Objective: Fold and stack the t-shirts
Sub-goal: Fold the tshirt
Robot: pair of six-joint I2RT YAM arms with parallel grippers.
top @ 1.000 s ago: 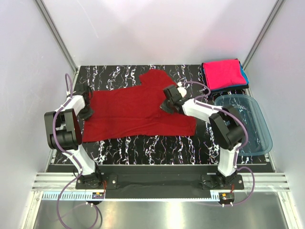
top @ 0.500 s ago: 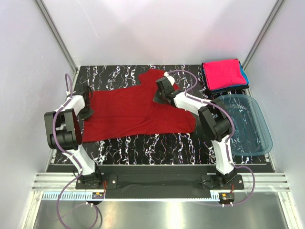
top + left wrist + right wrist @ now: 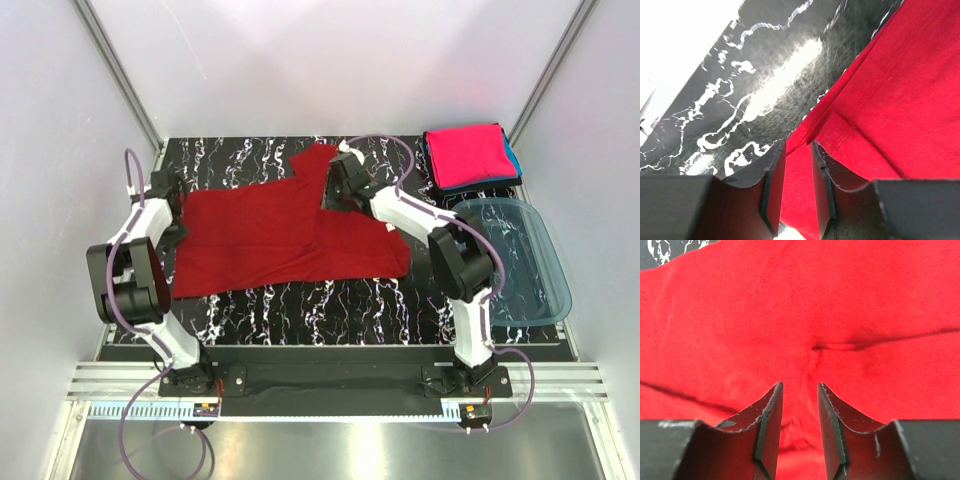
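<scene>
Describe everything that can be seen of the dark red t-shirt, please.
The dark red t-shirt looks like plain soft cotton. It lies spread almost flat across the middle of the black marbled table, with one sleeve pointing to the far edge. A stitched hem shows at its left edge, and a small crease shows near the sleeve. The left pincer is at that hem and the right pincer is near the crease. Both have parted jaws and grip nothing.

We see a black tabletop veined with white — on its right side sits a translucent blue tub, close to the pale wall.
</scene>
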